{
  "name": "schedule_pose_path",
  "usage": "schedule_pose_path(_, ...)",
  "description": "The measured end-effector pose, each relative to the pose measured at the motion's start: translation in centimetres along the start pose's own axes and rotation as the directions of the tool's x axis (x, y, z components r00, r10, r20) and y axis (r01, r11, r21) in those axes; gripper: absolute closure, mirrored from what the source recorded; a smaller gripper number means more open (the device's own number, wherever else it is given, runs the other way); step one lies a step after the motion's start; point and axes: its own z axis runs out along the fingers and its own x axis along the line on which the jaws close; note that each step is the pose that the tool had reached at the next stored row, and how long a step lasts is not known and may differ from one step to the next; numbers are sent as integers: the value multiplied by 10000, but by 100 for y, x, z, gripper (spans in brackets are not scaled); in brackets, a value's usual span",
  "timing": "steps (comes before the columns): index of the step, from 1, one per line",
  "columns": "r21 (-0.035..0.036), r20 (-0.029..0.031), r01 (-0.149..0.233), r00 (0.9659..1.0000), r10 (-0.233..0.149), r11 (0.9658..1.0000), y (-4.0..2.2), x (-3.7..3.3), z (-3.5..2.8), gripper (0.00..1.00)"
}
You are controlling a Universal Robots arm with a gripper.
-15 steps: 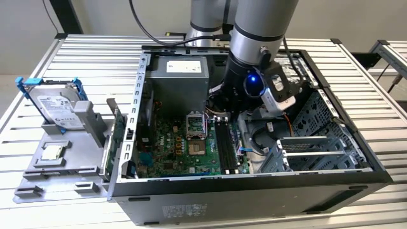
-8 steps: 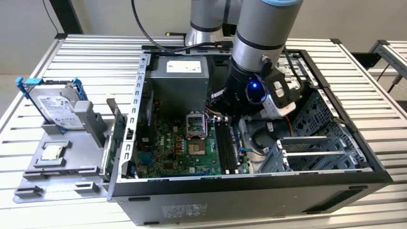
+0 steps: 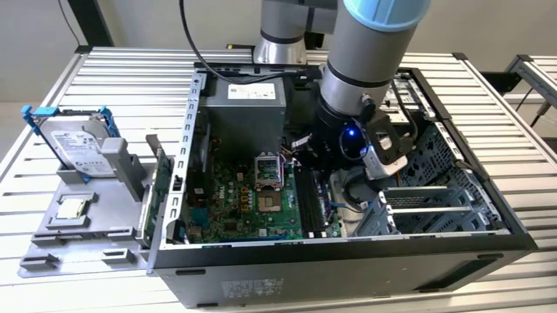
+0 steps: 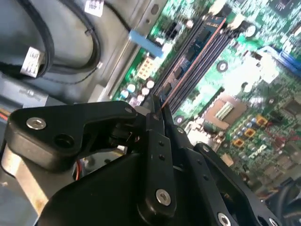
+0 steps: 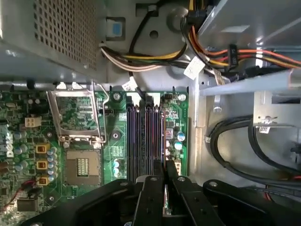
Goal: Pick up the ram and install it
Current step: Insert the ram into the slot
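Jaws clamped on the ram [image 4: 195, 54], edge lowered along the black slots [image 5: 143, 141]; risks jamming or bending if tilted off the slot line

My gripper [image 5: 164, 188] pinched the ram [image 5: 165, 200] edge-on between its black fingers [image 5: 151, 197], just over the row of dark memory slots [image 5: 143, 141] on the green motherboard [image 5: 28, 141], beside the open processor socket [image 5: 82, 167].
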Motion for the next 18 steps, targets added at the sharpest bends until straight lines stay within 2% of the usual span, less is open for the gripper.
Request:
schedule_pose_path(6,4,3,2,10000,-2,10000,8,5,99,100)
schedule_pose_path(11,7,3,7,10000,-7,10000,13,4,106,100)
schedule_pose_path(18,9,-10,259,9997,-259,9997,11,7,165,100)
